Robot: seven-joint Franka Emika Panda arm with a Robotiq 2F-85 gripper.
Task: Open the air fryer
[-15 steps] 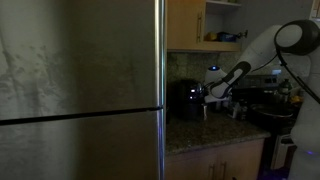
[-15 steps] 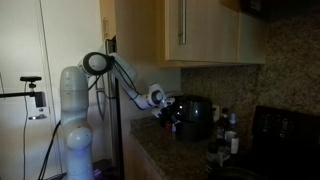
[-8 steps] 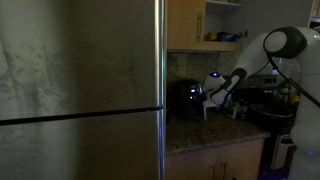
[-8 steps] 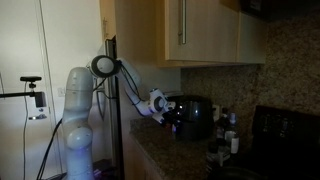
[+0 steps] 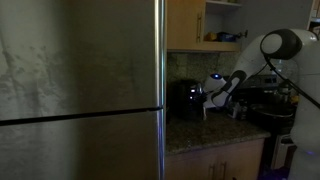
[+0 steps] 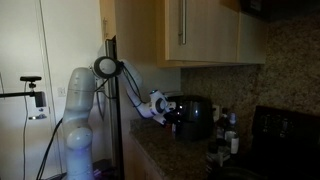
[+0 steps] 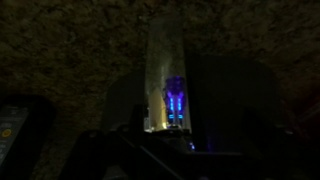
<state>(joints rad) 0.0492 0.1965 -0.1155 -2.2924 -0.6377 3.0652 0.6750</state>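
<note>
My elbow is edging forward and down versus a second ago, while my wrist is barely shifting and staying at the appliance front. Going left to right in an exterior view: the steel fridge [image 5: 80, 90] is filling the frame well off to one side of me, not my target. Next, the air fryer [image 5: 184, 99] is sitting on the counter [image 5: 200, 135], directly ahead of my gripper [image 5: 206, 97]. It reads as touching or just short of the front, too dark to separate. The opposite angle shows the same, my gripper [image 6: 170, 114] pressing up against the air fryer [image 6: 197, 115] front.

In the wrist view mostly a blue glow [image 7: 175, 102] is showing ahead of me, and my fingers are faint in shadow, but I am released, not clenched.

Progress, as I judge it: the approach is done. No drawer is visibly sticking out, so the opening is still to do. Grasping the handle and pulling are what is left.
</note>
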